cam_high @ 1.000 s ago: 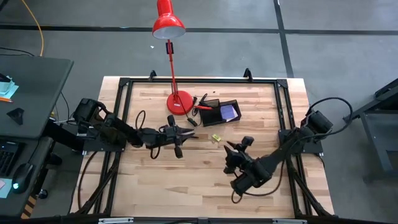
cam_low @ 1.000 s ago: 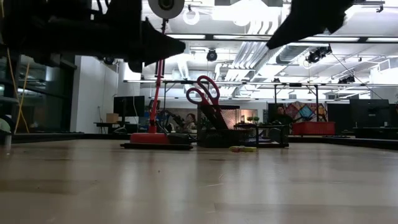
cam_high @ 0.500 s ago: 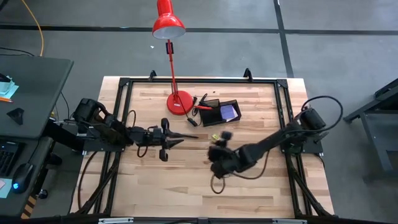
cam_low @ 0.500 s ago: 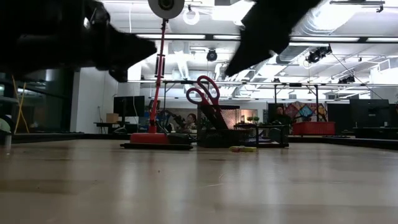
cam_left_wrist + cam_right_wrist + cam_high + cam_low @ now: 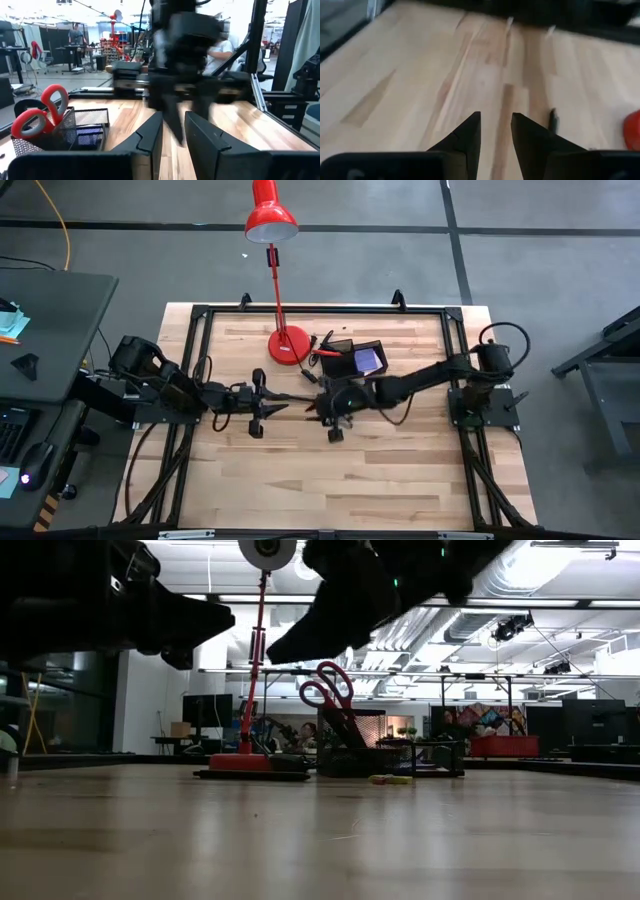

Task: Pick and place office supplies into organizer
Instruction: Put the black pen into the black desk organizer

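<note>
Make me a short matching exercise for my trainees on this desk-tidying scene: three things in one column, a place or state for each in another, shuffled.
Things:
1. scissors
2. purple-blue pad
3. lamp base

Places or states:
A. standing on the table beside the organizer
B. upright in the organizer, red handles on top
C. lying flat in the organizer

Pairs: 1-B, 2-C, 3-A

scissors: 1 | organizer: 1 | lamp: 1 | arms: 2
</note>
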### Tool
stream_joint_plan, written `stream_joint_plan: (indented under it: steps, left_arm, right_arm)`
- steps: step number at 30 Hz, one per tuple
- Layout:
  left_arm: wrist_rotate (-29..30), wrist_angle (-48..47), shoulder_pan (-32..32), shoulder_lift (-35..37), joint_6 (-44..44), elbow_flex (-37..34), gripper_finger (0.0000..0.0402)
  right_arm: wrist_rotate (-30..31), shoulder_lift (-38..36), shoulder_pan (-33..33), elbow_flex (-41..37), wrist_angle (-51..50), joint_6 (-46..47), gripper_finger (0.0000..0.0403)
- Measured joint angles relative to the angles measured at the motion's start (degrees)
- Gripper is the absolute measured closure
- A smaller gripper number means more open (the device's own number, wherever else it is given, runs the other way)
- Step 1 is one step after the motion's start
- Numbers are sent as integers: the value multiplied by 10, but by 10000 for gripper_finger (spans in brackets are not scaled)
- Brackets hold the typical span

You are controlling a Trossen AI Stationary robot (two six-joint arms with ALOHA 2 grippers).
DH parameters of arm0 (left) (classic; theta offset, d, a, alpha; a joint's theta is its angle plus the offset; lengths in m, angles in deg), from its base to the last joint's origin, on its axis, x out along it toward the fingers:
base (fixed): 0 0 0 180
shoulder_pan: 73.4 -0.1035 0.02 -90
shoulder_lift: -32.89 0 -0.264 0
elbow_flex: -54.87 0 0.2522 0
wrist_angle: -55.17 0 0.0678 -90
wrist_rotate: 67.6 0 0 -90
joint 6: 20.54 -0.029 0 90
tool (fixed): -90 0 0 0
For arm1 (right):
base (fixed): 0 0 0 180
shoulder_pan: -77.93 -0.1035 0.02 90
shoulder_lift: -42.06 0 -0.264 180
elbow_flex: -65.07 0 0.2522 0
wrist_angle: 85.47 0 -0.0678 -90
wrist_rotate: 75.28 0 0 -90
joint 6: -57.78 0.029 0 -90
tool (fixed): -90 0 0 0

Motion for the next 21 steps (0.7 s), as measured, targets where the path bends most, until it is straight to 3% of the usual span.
stream_joint_plan:
  steps: [5, 7, 10, 17, 21]
  left_arm:
    - [0, 0, 0, 0, -12, 0, 328]
    - [6, 0, 0, 0, -12, 0, 328]
    - [25, 0, 0, 0, -12, 0, 328]
    - [28, -7, 0, 0, -12, 3, 328]
    - [28, -8, 0, 0, -12, 3, 328]
  right_arm:
    - [-139, -5, 69, -99, 191, 24, 304]
    - [-162, -5, 88, -137, 267, 34, 304]
    - [-148, -5, 103, -180, 318, 42, 304]
    - [-56, 0, 118, -198, 313, 77, 304]
    - [-80, 23, 117, -186, 314, 108, 302]
